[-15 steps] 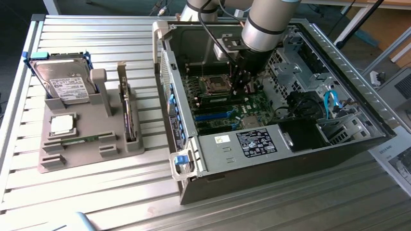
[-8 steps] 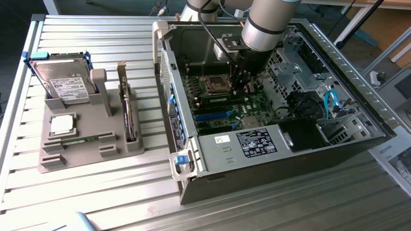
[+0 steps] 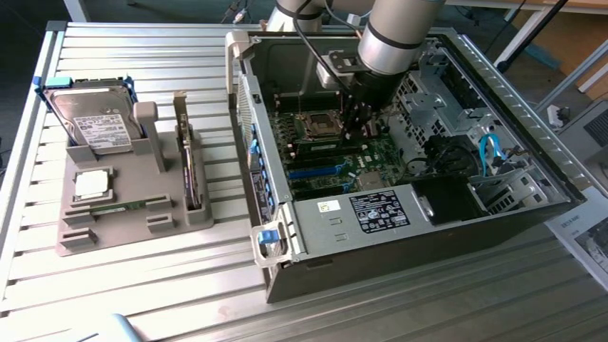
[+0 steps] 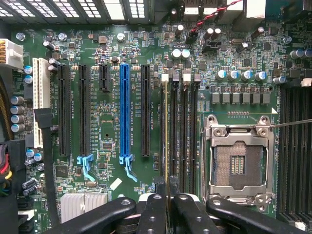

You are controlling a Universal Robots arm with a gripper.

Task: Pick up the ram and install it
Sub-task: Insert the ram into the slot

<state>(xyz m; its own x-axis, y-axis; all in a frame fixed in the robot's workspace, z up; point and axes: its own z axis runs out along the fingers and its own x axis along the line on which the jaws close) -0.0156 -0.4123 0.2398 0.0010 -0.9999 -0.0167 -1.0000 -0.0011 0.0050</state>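
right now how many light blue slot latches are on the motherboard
2: one latch at the end of a long black slot, one at the end of the blue slot. The end effector, holding the ram, may hide others.

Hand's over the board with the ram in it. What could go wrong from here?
1. The ram sits edge-on in the shut hand over the row of narrow memory slots. They lie close together, so a slight offset or tilt could land it on a slot wall.
2. The processor socket beside those slots stands open; a slipped stick might hit its contacts.
3. Whether the end clips are open I cannot tell; if closed, pressing could jam.
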